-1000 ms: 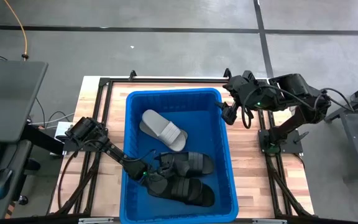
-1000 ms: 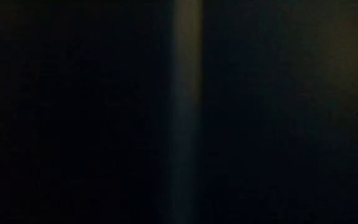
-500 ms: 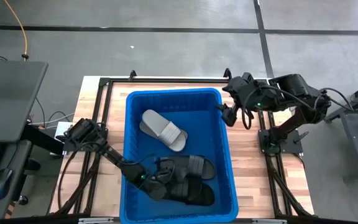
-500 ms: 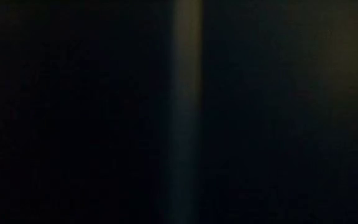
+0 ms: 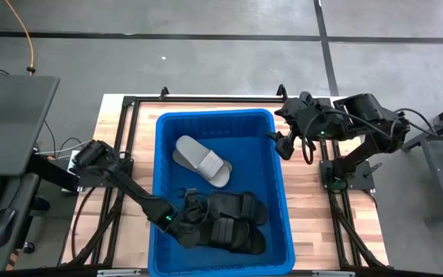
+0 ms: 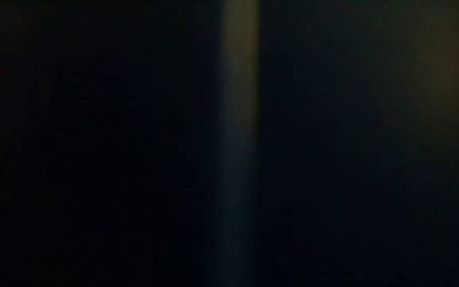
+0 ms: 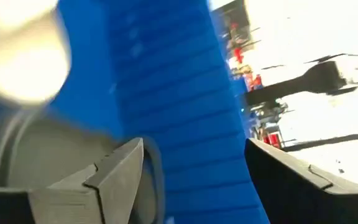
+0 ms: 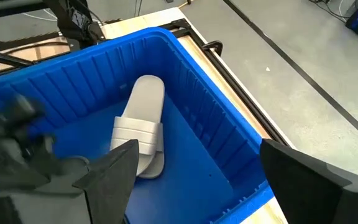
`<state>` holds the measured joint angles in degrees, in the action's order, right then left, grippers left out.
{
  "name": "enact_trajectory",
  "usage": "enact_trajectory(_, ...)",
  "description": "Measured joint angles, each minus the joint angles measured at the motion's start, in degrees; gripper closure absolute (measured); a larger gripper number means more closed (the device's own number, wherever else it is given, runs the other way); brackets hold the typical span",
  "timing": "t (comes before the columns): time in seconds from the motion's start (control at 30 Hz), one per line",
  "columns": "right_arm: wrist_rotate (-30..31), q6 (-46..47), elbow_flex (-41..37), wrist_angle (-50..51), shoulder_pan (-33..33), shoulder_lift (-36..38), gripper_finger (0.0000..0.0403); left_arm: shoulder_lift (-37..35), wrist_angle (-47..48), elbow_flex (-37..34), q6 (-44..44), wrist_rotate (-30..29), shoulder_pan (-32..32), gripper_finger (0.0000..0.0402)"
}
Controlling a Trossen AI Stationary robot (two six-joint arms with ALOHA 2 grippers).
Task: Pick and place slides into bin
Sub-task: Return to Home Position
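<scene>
Two hands: I have both at the bin (image 5: 214,115), one inside it and one at its rim.
Left hand (image 5: 193,225): down inside the bin, right against the black slides (image 5: 237,223). Its fingers (image 7: 114,177) stand well apart, with a black slide's edge and ribbed blue wall showing between them, and grip nothing.
Right hand (image 5: 289,143): hovers over the bin's edge on its own arm's side, fingers (image 8: 107,171) spread wide and empty.
Black slides: heaped together on the bin floor just beyond the left hand's fingertips, touching one another. There are two.
Light grey slide (image 5: 201,161): lies strap-up in the bin, apart from the black heap, ahead of and below the right hand.
Surface (image 5: 310,211): bare wood shows either side of the bin, beneath each arm.
</scene>
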<state>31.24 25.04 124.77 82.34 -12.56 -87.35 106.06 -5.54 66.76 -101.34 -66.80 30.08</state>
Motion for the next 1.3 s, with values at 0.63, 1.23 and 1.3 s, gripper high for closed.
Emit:
enact_trajectory(0.63,11.6,8.6,0.0,6.9,-0.7,0.2,0.0082,-14.5,4.9,0.0,43.5,1.5,-0.1,0.016)
enact_trajectory(1.23,-9.0,-0.2,-13.8,-38.3,-11.9,5.2,0.0082,-35.6,-11.8,-4.2,93.4,11.8,-2.1,0.0162)
enact_trajectory(1.3,-14.1,0.4,-24.9,-50.1,-10.4,7.8,0.0082,-37.5,-14.7,-8.4,92.3,13.2,-2.9,0.0163)
